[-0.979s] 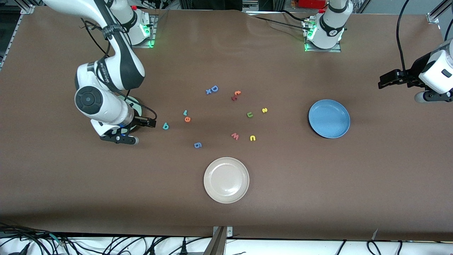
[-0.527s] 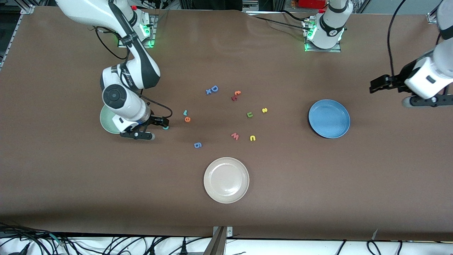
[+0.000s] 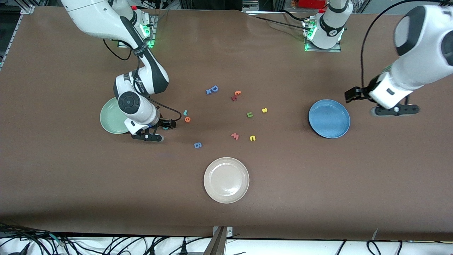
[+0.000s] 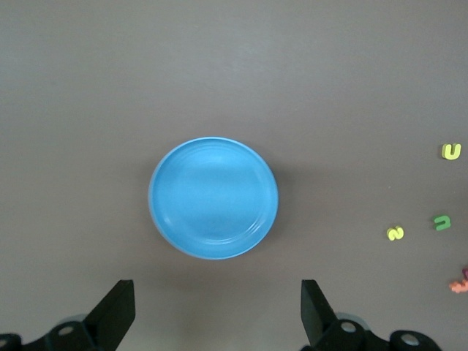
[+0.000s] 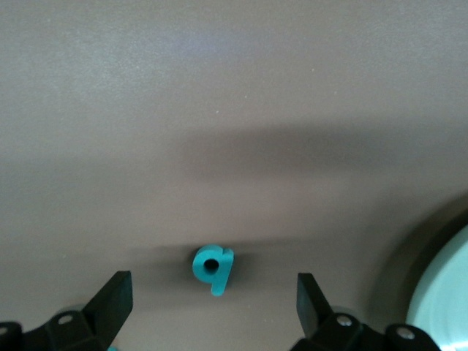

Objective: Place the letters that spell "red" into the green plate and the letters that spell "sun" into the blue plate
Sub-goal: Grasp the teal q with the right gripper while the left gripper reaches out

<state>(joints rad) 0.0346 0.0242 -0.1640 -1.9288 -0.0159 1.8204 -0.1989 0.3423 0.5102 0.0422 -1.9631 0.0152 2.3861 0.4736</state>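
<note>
My right gripper (image 3: 167, 124) hangs open over the teal "d" (image 5: 212, 267), which lies flat between its fingers in the right wrist view and is hidden under it in the front view. The green plate (image 3: 109, 121) is beside it, partly covered by the right arm. The teal "r" (image 3: 185, 112) and orange "e" (image 3: 187, 119) lie just past the gripper. Mid-table lie the yellow "s" (image 3: 264, 110), olive "u" (image 3: 250, 114) and yellow "u" (image 3: 252, 138). My left gripper (image 3: 352, 95) is open and empty, over the table at the rim of the blue plate (image 3: 329, 118).
A cream-white plate (image 3: 226, 180) sits nearest the front camera. Other loose letters: pink "w" (image 3: 235, 136), blue "g" (image 3: 198, 145), blue "D" (image 3: 214, 88) with a small "x", orange "t" (image 3: 237, 92) and a dark red letter (image 3: 234, 97).
The right gripper has moved off the green plate, uncovering it, to stand over the teal "d". The left arm has swung in from the table's end toward the blue plate.
</note>
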